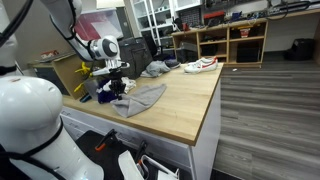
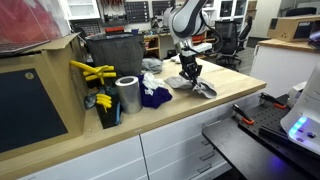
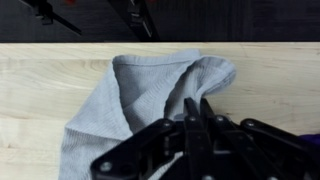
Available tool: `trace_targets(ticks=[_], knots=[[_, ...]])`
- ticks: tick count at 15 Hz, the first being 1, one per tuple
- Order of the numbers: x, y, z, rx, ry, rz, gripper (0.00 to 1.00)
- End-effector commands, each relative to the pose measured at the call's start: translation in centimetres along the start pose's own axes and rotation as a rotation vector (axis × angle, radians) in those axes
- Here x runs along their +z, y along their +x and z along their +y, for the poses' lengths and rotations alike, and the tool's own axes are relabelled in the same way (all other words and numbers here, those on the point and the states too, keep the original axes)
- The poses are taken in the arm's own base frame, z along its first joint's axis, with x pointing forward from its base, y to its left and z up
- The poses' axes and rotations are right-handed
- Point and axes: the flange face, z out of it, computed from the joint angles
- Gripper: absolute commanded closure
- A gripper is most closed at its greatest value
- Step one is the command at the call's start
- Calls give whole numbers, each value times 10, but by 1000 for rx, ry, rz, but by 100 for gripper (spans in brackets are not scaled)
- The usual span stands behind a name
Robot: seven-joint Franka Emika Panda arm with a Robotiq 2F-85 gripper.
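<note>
Tool pinched shut on grey cloth, wooden worktop beneath, white shoe well apart

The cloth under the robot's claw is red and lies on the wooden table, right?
No, not red: the cloth is grey, as the wrist view shows. It does lie on the wooden table, under the gripper.

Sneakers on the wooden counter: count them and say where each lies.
1. A white sneaker lies at the counter's far end; another may be hidden behind the dark bundle beside it.
</note>
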Motion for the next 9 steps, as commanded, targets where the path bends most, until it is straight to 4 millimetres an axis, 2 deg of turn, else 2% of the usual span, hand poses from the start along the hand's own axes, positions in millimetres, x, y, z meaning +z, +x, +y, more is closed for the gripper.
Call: trace_targets(ticks=[1,2,3,5,9], knots=[[5,-8,-16,-54,27,-33,98],[10,-10,-21,-66,25,-46,98],[13,-11,-25,-73,20,-55,68],[18,-14,-29,-80,11,-60,60],[18,-15,-28,-69,17,-50,29]])
